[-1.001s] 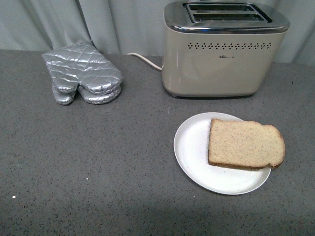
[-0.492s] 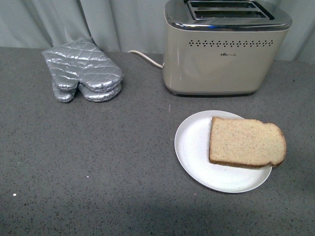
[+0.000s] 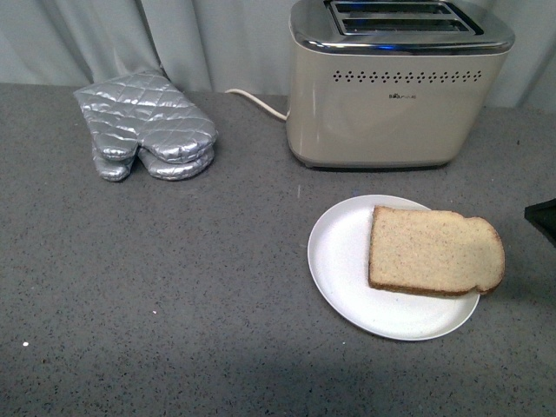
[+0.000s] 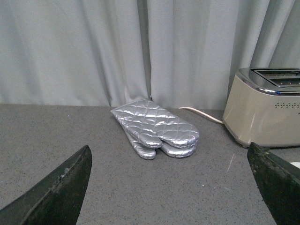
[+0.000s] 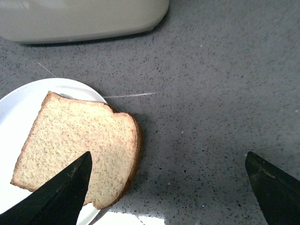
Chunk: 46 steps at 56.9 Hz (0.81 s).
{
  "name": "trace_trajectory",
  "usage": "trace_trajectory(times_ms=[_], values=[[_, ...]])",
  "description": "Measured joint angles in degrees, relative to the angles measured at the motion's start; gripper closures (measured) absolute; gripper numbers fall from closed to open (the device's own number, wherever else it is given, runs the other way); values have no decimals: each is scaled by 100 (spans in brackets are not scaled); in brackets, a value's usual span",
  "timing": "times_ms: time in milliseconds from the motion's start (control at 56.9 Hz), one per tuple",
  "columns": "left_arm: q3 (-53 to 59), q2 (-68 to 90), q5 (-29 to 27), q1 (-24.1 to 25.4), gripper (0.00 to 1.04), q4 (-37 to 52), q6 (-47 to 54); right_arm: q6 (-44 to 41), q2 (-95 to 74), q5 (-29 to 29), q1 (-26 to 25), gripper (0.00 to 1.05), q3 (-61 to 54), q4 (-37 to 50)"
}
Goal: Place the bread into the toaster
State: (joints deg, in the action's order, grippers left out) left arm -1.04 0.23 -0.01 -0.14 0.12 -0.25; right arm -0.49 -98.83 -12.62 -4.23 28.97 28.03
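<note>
The bread (image 3: 434,252) lies flat on a white plate (image 3: 339,261) in front of the toaster (image 3: 391,95), whose two slots face up. In the right wrist view the bread (image 5: 79,145) overhangs the plate's rim (image 5: 18,103), rounded crust toward the bare counter. My right gripper (image 5: 168,192) is open above the counter just beside the slice, one fingertip (image 5: 61,197) over the bread's corner. In the front view only a dark tip (image 3: 543,217) shows at the right edge. My left gripper (image 4: 171,187) is open, low over the counter, empty, facing the oven mitts.
A pair of silver quilted oven mitts (image 3: 148,130) lies at the back left, also ahead of the left gripper as mitts (image 4: 157,129). The toaster's white cord (image 3: 256,104) runs behind them. Grey curtain (image 4: 140,47) closes the back. Speckled grey counter (image 3: 156,295) stretches across the front.
A dark tip of my right gripper has come into the front view at the right edge. The view shifted slightly a second ago. Bread, plate and toaster have not moved.
</note>
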Motion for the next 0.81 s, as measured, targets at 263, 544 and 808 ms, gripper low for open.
trace_trajectory(times_ms=[263, 544, 808], values=[[0, 0, 0, 0, 7, 0, 0, 317, -1082, -494, -24, 10, 595, -55], [0, 0, 0, 0, 7, 0, 0, 861, -1652, -739, 186, 10, 1038, -249], [0, 0, 0, 0, 7, 0, -2, 1294, -1996, -809, 415, 10, 1349, -376]])
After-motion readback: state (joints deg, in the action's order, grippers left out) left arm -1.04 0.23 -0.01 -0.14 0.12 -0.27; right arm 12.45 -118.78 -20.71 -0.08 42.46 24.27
